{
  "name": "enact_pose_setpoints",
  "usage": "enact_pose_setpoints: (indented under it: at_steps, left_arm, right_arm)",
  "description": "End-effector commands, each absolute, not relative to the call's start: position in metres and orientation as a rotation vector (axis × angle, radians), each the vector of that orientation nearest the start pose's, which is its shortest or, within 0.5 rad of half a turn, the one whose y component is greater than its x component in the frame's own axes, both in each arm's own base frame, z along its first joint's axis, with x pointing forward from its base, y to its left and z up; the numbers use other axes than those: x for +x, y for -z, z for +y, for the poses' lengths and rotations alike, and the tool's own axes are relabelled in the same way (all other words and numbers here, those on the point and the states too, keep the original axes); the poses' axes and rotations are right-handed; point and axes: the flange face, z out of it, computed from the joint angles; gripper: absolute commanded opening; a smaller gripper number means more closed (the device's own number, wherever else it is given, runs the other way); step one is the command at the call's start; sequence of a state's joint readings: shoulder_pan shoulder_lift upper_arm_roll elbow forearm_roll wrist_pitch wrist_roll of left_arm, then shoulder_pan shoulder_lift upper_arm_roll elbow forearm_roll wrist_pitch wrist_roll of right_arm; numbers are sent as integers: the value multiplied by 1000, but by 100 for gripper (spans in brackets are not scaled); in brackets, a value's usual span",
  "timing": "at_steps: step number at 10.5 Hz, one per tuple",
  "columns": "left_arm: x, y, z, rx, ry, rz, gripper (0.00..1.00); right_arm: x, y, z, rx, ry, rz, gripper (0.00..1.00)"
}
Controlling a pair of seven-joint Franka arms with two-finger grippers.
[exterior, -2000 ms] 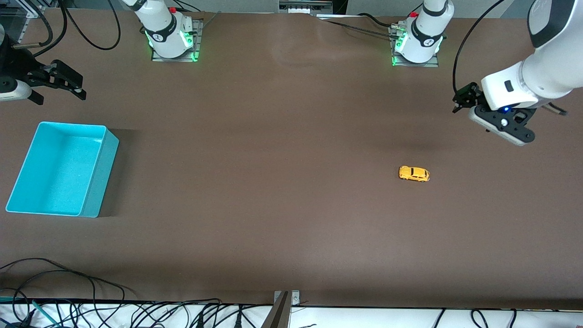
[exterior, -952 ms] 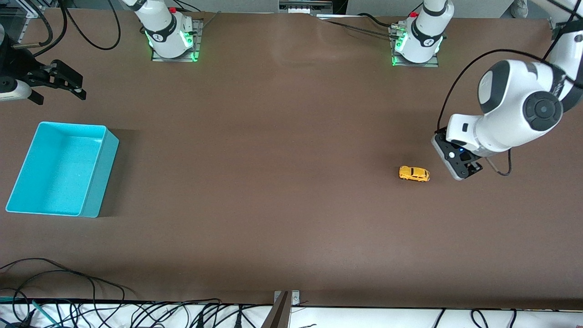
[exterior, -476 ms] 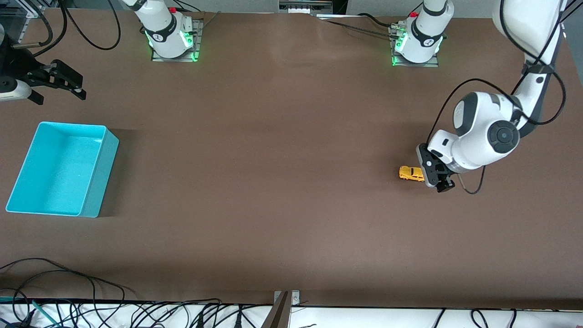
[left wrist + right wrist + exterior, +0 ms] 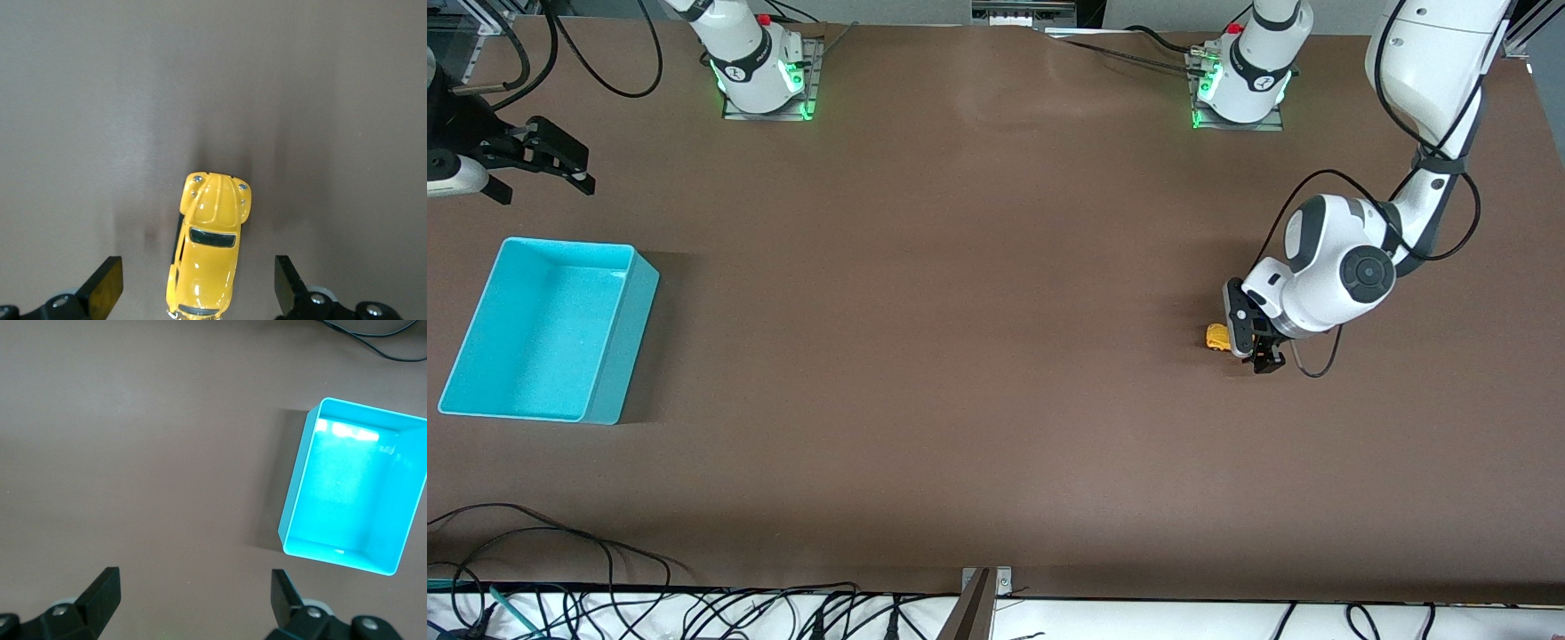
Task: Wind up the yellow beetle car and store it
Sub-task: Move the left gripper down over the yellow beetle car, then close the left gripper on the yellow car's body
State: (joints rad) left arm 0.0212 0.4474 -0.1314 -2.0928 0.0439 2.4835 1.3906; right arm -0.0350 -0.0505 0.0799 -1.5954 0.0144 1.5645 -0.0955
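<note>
The yellow beetle car (image 4: pixel 1216 337) stands on the brown table toward the left arm's end; my left gripper (image 4: pixel 1245 342) hangs low over it and hides most of it. In the left wrist view the car (image 4: pixel 208 250) lies lengthwise between the two open fingers, one finger (image 4: pixel 103 289) on each side, with a gap to both. My right gripper (image 4: pixel 543 164) is open and empty, waiting above the table's right-arm end, over bare table near the bin.
An empty turquoise bin (image 4: pixel 618 356) stands at the right arm's end of the table; it also shows in the right wrist view (image 4: pixel 293 500). Cables lie along the table edge nearest the front camera.
My left gripper has turned and come almost straight down over the car, which has not moved. The right arm has stayed still.
</note>
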Motion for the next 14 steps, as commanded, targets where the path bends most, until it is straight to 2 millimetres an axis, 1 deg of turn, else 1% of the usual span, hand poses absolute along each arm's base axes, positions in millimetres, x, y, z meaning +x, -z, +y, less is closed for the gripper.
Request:
enact_pose_setpoints:
  at_steps: [1, 2, 3, 4, 7, 8, 12, 14]
  left_arm:
    - [567, -197, -67, -2240, -46, 2255, 100]
    - [562, -190, -68, -2239, -68, 2268, 100]
    - [562, -188, -68, -2237, -72, 2272, 100]
    - [562, -189, -67, -2238, -70, 2270, 83]
    - [565, -193, -68, -2232, -63, 2270, 24]
    - [565, -192, -68, -2235, -65, 2269, 12]
    - [565, -192, -69, -2226, -62, 2277, 12]
    - [566, -191, -70, -2190, -61, 2313, 12]
  right_arm:
    - [534, -647, 28, -3136, 29, -234, 100]
    - [534, -647, 27, -3136, 29, -231, 100]
    - [534, -647, 28, -3136, 29, -234, 100]
    - [534, -647, 28, -3136, 29, -236, 100]
    - [534, -647, 27, -3136, 29, -234, 100]
    - [534, -647, 27, -3136, 29, -234, 100]
    - [535, -646, 27, -3136, 26, -234, 100]
    - [535, -646, 27, -3136, 26, -234, 100]
